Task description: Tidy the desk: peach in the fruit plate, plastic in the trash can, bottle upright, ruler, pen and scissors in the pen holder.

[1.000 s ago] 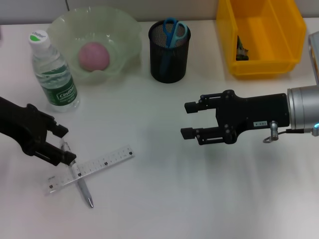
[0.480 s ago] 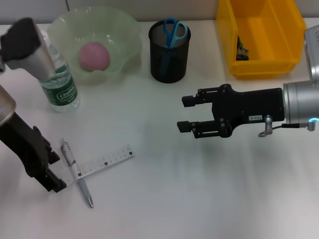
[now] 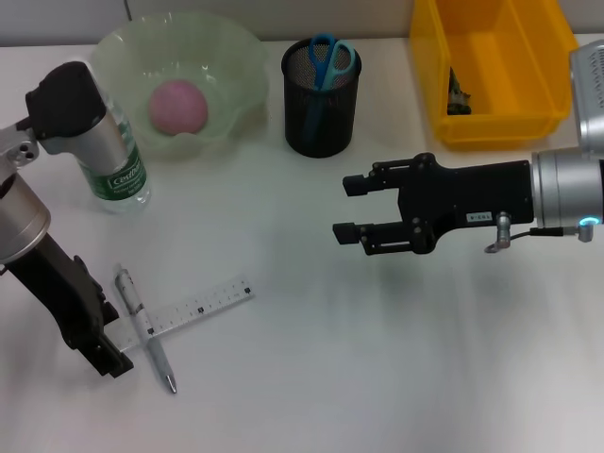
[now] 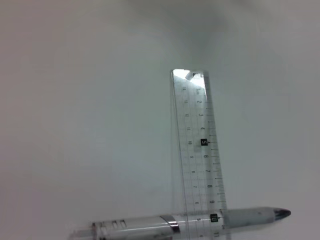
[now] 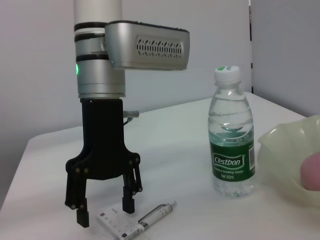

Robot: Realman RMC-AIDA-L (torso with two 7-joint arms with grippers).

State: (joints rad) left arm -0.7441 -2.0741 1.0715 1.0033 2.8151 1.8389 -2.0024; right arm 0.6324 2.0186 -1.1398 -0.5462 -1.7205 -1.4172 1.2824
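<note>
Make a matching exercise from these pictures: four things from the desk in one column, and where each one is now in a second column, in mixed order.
Things:
1. peach
2. scissors
3. pen
4. bottle

Places:
A. lying across the ruler
B. standing upright beside the green bowl
C. inside the green bowl
D. in the black mesh holder

Pairs: 1-C, 2-D, 3-A, 4-B

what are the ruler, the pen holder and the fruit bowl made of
Ruler: looks like clear glossy plastic, since the table shows through its printed scale. Pen holder: apparently black wire mesh, likely metal, its contents visible through it. Fruit bowl: translucent pale green, wavy-rimmed, glass or plastic; can't tell which.
</note>
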